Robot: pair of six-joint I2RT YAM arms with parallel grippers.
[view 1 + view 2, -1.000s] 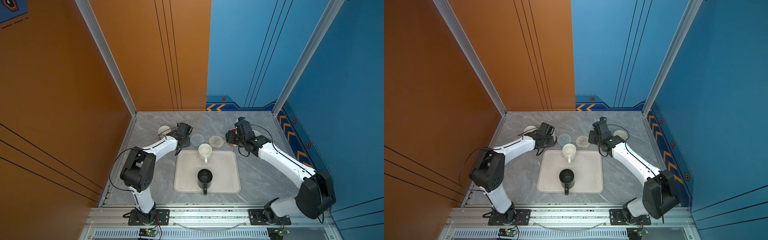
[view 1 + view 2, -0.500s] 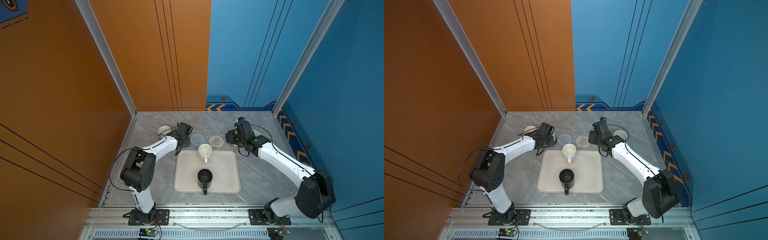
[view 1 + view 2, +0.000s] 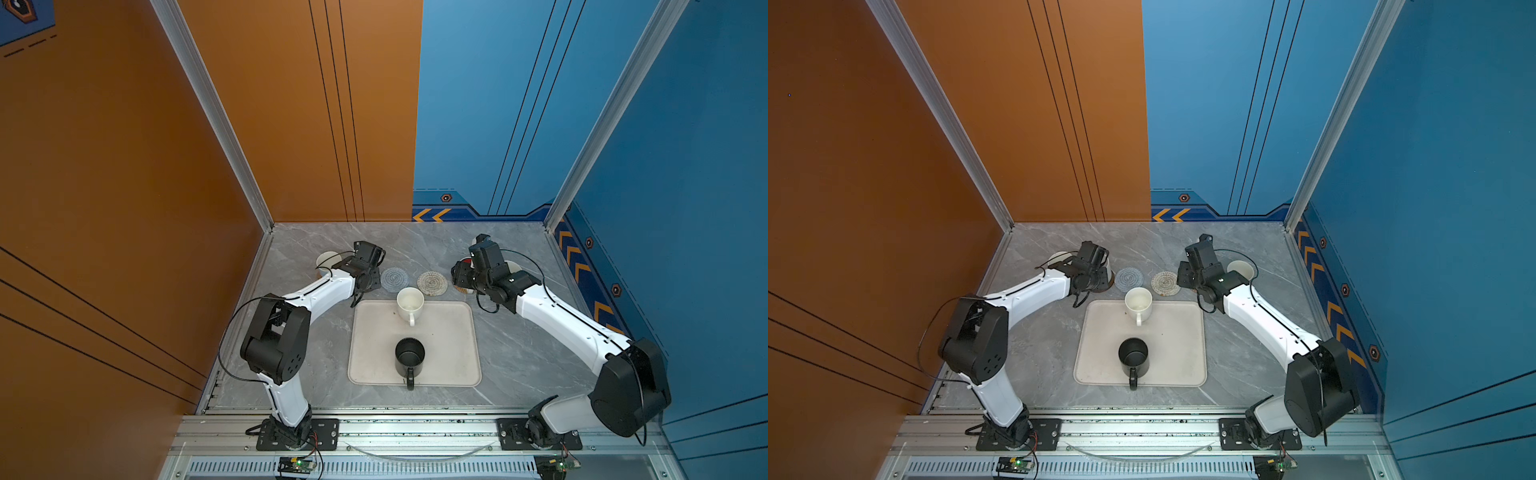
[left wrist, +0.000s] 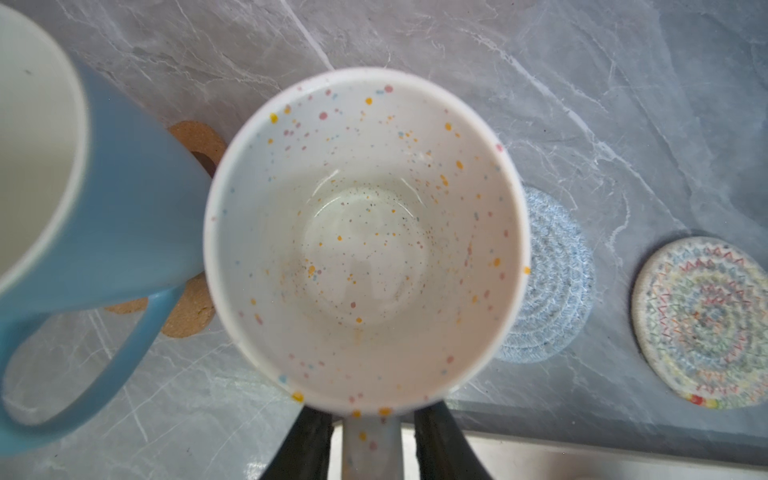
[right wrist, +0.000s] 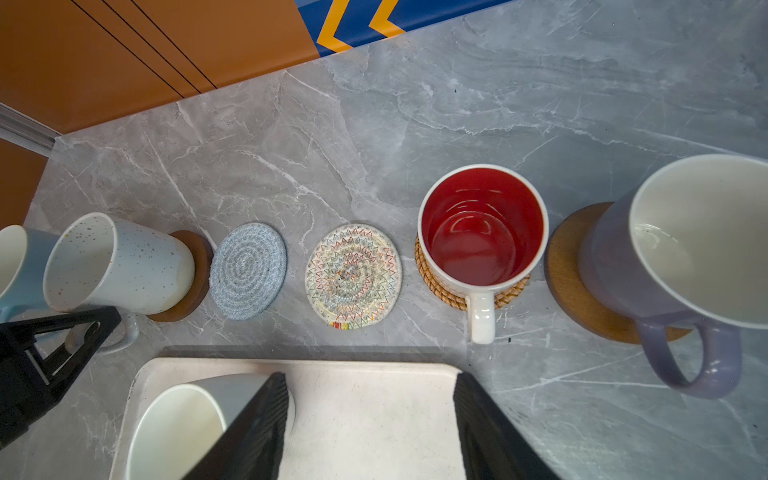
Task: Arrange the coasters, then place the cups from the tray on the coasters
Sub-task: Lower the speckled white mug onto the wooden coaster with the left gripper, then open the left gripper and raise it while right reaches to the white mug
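Observation:
The speckled white cup [image 4: 365,241] stands on a brown wooden coaster [image 5: 199,270]. My left gripper [image 4: 372,415] is open, its fingers on either side of the cup's handle with a small gap each side. Beside it a light blue cup [image 4: 124,232] sits on the paw coaster [image 4: 195,137]. The grey-blue coaster [image 5: 248,270] and the woven white coaster [image 5: 353,275] lie bare. A red-inside cup [image 5: 482,232] sits on the rattan coaster [image 5: 436,286], a lavender cup [image 5: 685,249] on a wooden disc [image 5: 569,266]. My right gripper [image 5: 370,378] hangs open and holds nothing over the tray [image 3: 453,332].
On the tray a cream-white cup [image 3: 410,300] stands at the back edge and a black cup [image 3: 409,355] near the front, its handle over the rim. Orange and blue walls close the back and sides of the marble table [image 3: 511,357].
My left gripper's jaws have parted from the speckled cup's handle. Neither arm has visibly moved, and the right gripper is unchanged.

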